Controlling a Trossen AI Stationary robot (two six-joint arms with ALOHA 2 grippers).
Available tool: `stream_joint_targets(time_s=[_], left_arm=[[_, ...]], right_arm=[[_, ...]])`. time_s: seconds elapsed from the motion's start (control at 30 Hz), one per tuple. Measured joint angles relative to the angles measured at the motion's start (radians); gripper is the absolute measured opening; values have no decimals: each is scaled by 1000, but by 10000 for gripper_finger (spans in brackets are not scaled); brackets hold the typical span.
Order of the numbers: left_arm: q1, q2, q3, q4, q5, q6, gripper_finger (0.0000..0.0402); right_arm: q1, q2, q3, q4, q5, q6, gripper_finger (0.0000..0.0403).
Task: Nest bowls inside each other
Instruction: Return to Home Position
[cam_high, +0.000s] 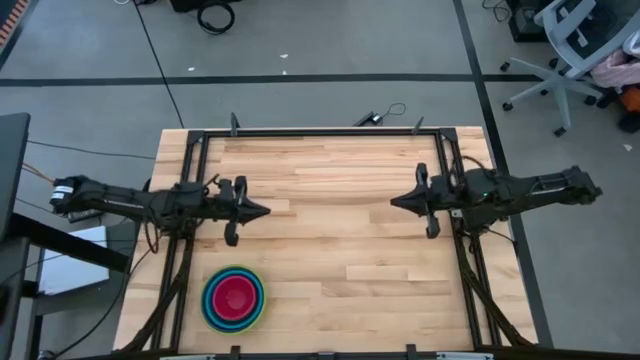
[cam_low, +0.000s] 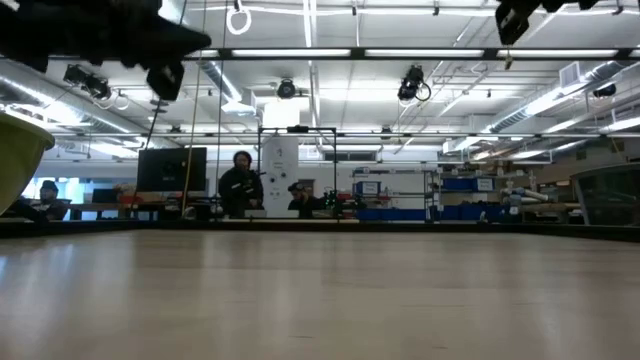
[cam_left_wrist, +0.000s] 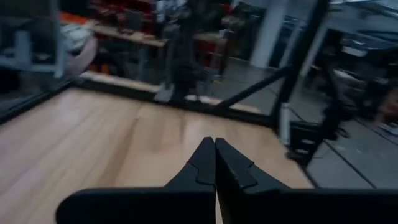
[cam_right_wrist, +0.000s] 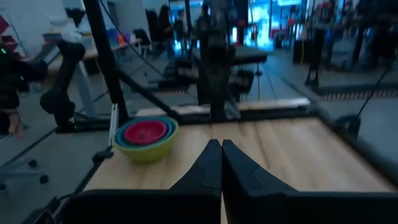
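Observation:
The bowls (cam_high: 233, 298) stand as one nested stack on the table near its front left corner, a magenta-red one innermost, then blue and teal rims, and a lime green one outermost; the right wrist view shows this stack (cam_right_wrist: 145, 139) too. My left gripper (cam_high: 265, 211) hangs shut above the table's left side, beyond the stack, pointing level toward the right. My right gripper (cam_high: 394, 202) hangs shut above the right side, pointing level toward the left. Both hold nothing.
A black frame (cam_high: 320, 131) runs along the table's far edge and down both sides. The wooden tabletop (cam_high: 340, 260) between the two grippers is bare. People stand in the room beyond the table (cam_low: 241, 185).

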Motion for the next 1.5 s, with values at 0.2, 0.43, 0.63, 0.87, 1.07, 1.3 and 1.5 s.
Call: stream_joint_targets(time_s=[0.2,0.43,0.63,0.87,1.07,1.3,1.5], left_arm=[[0,-38,-66,111,-37,29,0],[4,-214,-82,-37,-37,48,0],[4,-355,-84,-163,-37,45,0],[4,-471,-83,-384,-157,107,0],[-5,-519,-83,-384,-159,120,0],[-9,-565,-218,-264,-157,29,0],[-9,-566,-262,-168,-157,41,0]], right_arm=[[-17,-101,-2,-30,22,-48,3],[-38,-198,-118,-15,19,22,3],[-38,-268,-230,37,16,75,3],[-60,-390,-271,41,16,45,3],[-81,-506,-317,20,-10,49,3],[-79,-575,-367,-2,-20,76,3],[-80,-584,-367,-89,-44,79,3]])
